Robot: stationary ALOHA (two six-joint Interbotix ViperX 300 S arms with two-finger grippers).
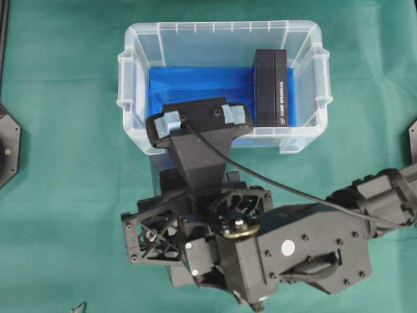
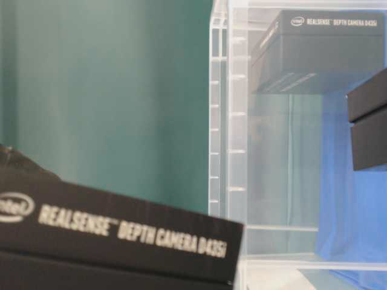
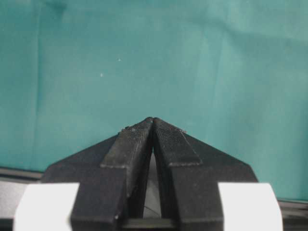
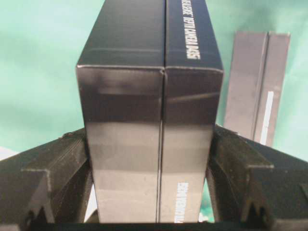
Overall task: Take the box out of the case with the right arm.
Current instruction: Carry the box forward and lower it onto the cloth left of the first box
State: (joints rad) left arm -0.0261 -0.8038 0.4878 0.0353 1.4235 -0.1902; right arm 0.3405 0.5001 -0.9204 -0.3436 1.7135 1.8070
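Note:
The clear case (image 1: 130, 78) with its blue lining stands at the top middle of the green cloth. One black box (image 1: 270, 88) stands on edge inside it at the right. It also shows in the table-level view (image 2: 320, 51). My right gripper (image 4: 149, 139) is shut on another black box (image 4: 149, 96), a finger on each side. In the overhead view the right arm (image 1: 313, 241) holds it just outside the case's near wall. This box (image 1: 159, 177) is mostly hidden under the wrist camera. My left gripper (image 3: 153, 120) is shut and empty over bare cloth.
In the table-level view the held box (image 2: 121, 241) fills the lower left, with the case wall (image 2: 221, 121) to its right. A hazy second box (image 4: 257, 86) shows at the upper right of the right wrist view. Arm bases sit at both edges (image 1: 6, 147).

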